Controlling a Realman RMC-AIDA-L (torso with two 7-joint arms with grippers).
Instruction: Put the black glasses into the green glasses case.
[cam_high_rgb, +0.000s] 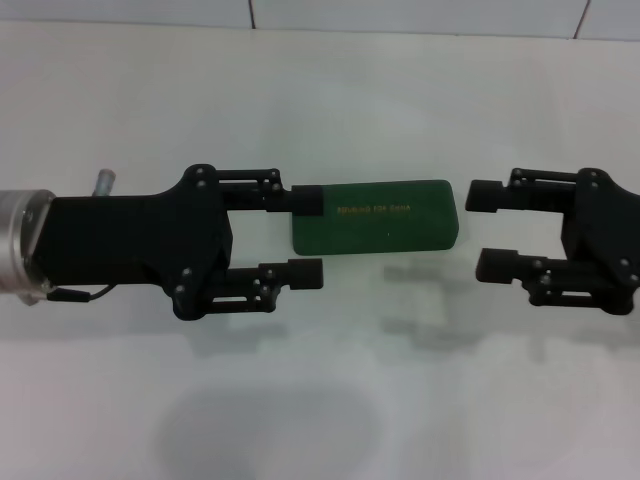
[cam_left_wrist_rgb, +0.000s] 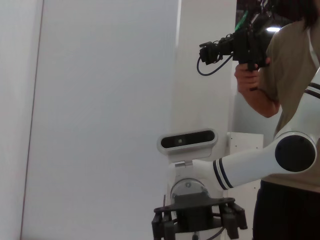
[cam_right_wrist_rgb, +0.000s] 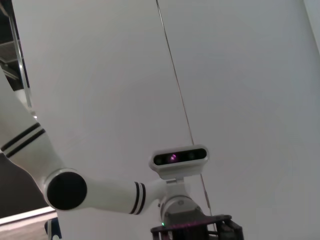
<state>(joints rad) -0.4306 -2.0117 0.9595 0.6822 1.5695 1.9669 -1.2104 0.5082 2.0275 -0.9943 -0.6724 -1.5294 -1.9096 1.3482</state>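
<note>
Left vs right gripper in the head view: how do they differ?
The left gripper reaches to the green glasses case, its far finger overlapping the case's left end; the right gripper stands clear of the case's right end. More of the left's arm shows; the right is cut off at the frame edge. Both are black, open, and point inward.

White table (cam_high_rgb: 320, 400), person (cam_left_wrist_rgb: 292, 75) holding camera (cam_left_wrist_rgb: 240, 45)

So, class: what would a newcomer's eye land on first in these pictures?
The green glasses case, shut, lying mid-table with gold lettering on its lid. The left gripper and right gripper, both open, flank it and point inward at each other. In the left wrist view, a person holds up a camera.
</note>
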